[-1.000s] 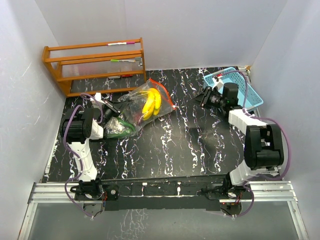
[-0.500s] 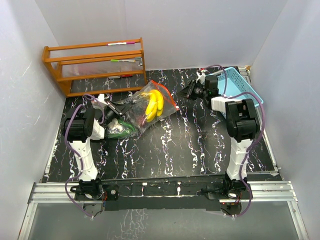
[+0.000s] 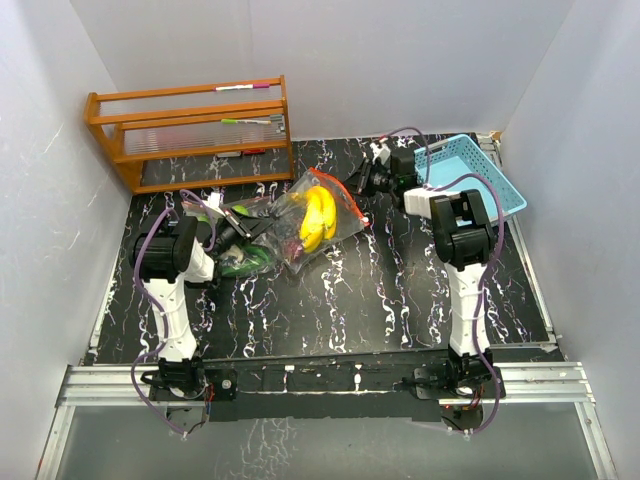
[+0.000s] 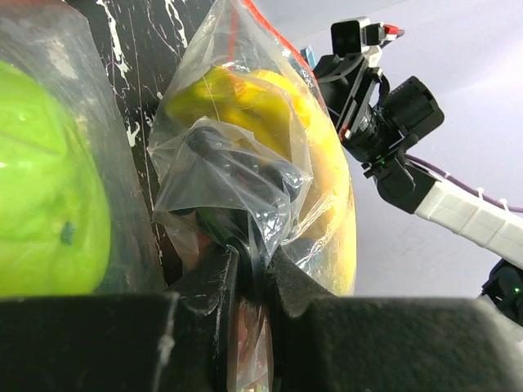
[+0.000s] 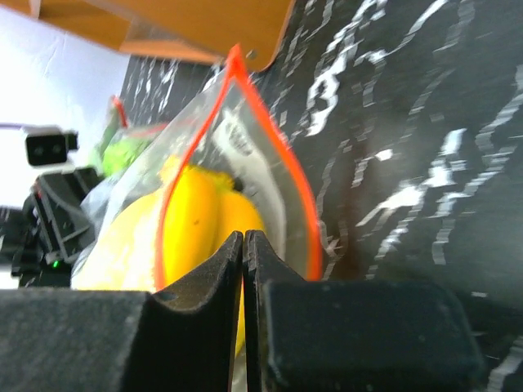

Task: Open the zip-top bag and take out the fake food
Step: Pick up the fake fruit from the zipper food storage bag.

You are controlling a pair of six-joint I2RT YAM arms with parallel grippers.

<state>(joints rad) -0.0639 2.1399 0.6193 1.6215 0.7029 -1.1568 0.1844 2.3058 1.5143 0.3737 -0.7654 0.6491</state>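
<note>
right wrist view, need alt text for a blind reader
The right claw, shut, points at the red-edged mouth of a clear zip-top bag holding yellow bananas. Beneath is a black marbled table, and behind the bag an orange wooden rack.

rear left: orange wooden shelf rack (image 3: 190, 135), thin markers (image 3: 248, 87) lying on it | rear right: light-blue perforated plastic basket (image 3: 490, 185) | underneath both: black white-veined tabletop (image 3: 350, 300)
</note>
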